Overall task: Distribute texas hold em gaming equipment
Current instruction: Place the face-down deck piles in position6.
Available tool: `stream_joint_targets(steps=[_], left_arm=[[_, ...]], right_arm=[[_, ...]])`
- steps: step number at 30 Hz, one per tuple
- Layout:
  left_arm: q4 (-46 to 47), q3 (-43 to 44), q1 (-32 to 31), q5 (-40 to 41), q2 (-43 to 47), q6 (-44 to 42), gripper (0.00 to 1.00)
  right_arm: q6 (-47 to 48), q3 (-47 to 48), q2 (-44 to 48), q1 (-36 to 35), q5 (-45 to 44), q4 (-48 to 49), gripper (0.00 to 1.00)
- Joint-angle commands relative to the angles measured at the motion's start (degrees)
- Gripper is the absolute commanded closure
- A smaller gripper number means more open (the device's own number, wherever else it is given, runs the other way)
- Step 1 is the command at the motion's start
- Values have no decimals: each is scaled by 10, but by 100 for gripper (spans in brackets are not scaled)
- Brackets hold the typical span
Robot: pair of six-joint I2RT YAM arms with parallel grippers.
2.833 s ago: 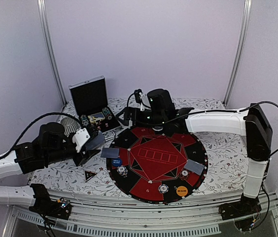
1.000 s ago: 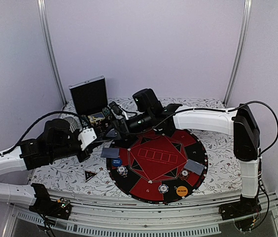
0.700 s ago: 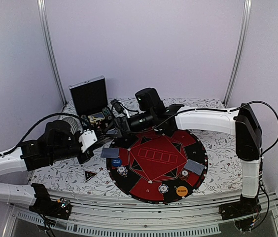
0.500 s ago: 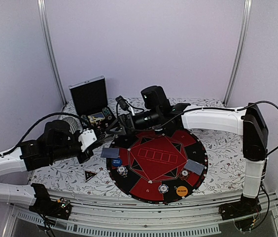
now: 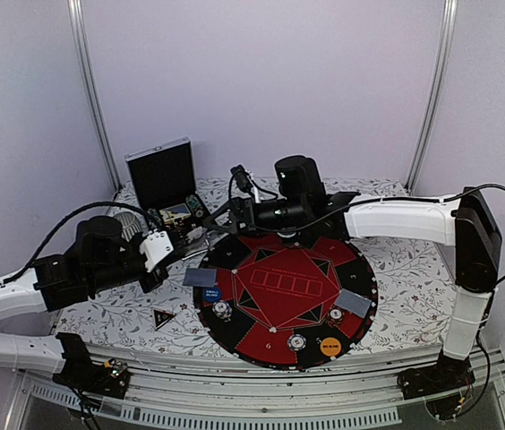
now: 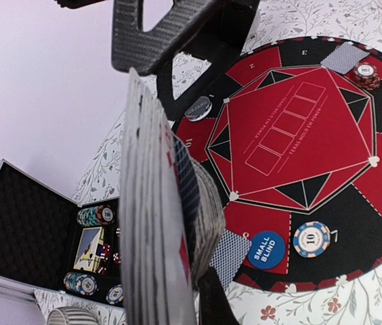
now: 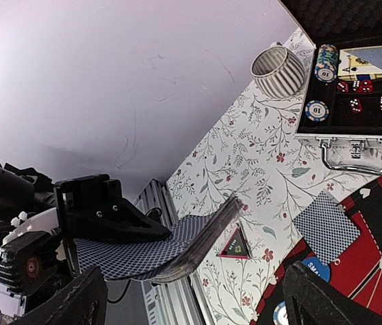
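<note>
Cards fill the left hand (image 5: 179, 249): we see its fingers pressed together on a thick, slightly bowed deck of grey-blue-backed playing cards (image 6: 160, 223). The deck is held off the flower-patterned tabletop (image 5: 396, 269), just left of the big round red-and-black mat (image 5: 311, 300) and near the front of the open silver-edged black case (image 5: 163, 179). From the right wrist view the deck curves upward at its free end. The small black triangular marker (image 7: 235, 245) lies on the tabletop beside the mat's left edge, nearer the arms' bases than the deck. The right hand (image 7: 191, 288) hangs over the far-left rim of the mat, facing the deck. Its fingers are spread wide with nothing between them, and it is near the deck but apart from it.

On the mat we count two small piles of face-down cards. One pile (image 5: 201, 278) lies at the left edge, just beyond the blue round blind button (image 5: 212, 293), and the other pile (image 5: 354, 302) lies at the right edge. The orange round blind button (image 5: 329, 346) sits on the near-right rim. Small round striped poker chips lie along the near side: one chip (image 5: 223, 310) just in front of the blue button, one chip (image 5: 297, 342) at the front, and a small stack beside the right-hand pile. Inside the case we make out chip stacks (image 7: 326, 62), red dice (image 7: 357, 86) and a face-up card (image 7: 364, 61). A ribbed grey-and-white cup (image 5: 127, 226) stands on the tabletop left of the case.
</note>
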State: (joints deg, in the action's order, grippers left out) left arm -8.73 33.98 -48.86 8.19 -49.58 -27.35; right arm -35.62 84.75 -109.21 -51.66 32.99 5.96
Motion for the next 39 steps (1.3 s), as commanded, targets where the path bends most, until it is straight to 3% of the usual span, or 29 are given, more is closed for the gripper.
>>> stream_joint_targets(steps=[1,4,11,16,21,24,28,32,36,39], left_arm=[[23,-2,1,-8,15,-12,100],[23,-2,-9,-19,18,-17,100],[23,4,-56,-42,22,-46,100],[26,12,-91,-76,18,-76,100],[33,34,-110,-97,-10,-88,100],[38,50,-126,-87,-45,-75,100],[67,50,-159,-34,-95,-52,100],[135,35,-184,-4,-140,-34,100],[208,25,-189,17,-202,-31,100],[225,41,-189,33,-273,-30,100]], right_arm=[[-18,-27,58,6,-37,39,7],[-14,-68,94,13,-63,33,1],[4,-203,239,38,-129,29,1],[101,-248,346,45,-168,1,1],[238,-256,412,44,-125,-21,1],[274,-272,414,44,-41,-19,1],[167,-269,384,44,-36,-62,1],[56,-301,378,44,-56,-83,8],[57,-319,405,45,-101,-117,9],[82,-325,413,46,-87,-139,9]])
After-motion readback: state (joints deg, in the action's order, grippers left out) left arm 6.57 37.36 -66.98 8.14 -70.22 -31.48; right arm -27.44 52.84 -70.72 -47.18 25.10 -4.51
